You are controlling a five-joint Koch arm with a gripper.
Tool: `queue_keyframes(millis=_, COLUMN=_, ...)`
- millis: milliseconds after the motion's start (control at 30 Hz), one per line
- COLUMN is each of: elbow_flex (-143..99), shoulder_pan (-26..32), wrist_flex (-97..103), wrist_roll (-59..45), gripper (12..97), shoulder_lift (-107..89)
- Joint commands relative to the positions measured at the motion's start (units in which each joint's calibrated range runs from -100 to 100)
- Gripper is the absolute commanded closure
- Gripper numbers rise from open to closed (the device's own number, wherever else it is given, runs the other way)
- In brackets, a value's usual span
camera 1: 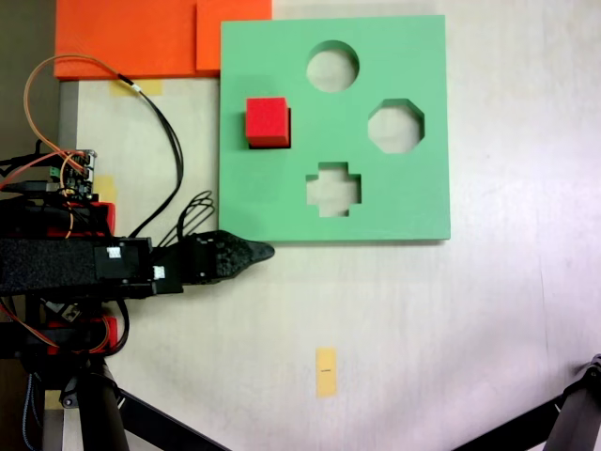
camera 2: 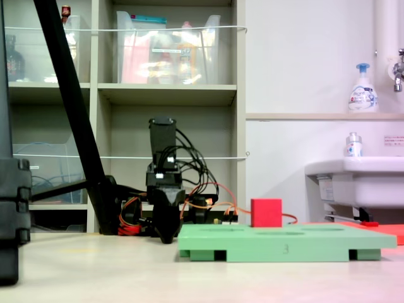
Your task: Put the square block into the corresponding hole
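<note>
The red block [camera 1: 267, 121] sat on the green board [camera 1: 263, 202], on the left part of it as the top-down fixed view showed it, with its edges square to the board's own. A dark strip showed along its right and bottom sides there. In the low fixed view the block [camera 2: 266, 213] rose well above the board's top face [camera 2: 287, 238] — whether its base was down in the square hole or just resting on top, I couldn't tell.

The round hole [camera 1: 332, 66] lay near the board's top edge, an eight-sided hole [camera 1: 395, 127] to the right of the block, and the cross-shaped hole [camera 1: 333, 189] lower down, all open to the pale table [camera 1: 451, 319].

The gripper [camera 1: 264, 251] lay just off the board's bottom-left corner, tip pointing right, apart from the block. Its jaws came to one dark point with no gap showing — drawn together, holding nothing. From the low view the gripper [camera 2: 168, 238] pointed down at the table just left of the board.

A small yellow tag [camera 1: 326, 372] lay on the table below the board, well apart from it. Orange sheets [camera 1: 141, 38] lay against the board's upper-left corner.
</note>
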Motion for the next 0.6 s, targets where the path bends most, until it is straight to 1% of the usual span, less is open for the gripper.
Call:
queue_keyframes(millis=0, elbow_flex=-2.45, shoulder_pan=-0.10, wrist_flex=-2.74, wrist_roll=-0.59, gripper=56.2, shoulder_lift=-0.27)
queue_keyframes(millis=133, elbow_flex=-2.45, shoulder_pan=-0.15, wrist_flex=-2.26, wrist_roll=-0.49, gripper=58.1, shoulder_lift=-0.27)
queue_keyframes(millis=567, elbow_flex=-2.45, shoulder_pan=-0.20, wrist_flex=-1.49, wrist_roll=-0.54, gripper=58.3, shoulder_lift=-0.27)
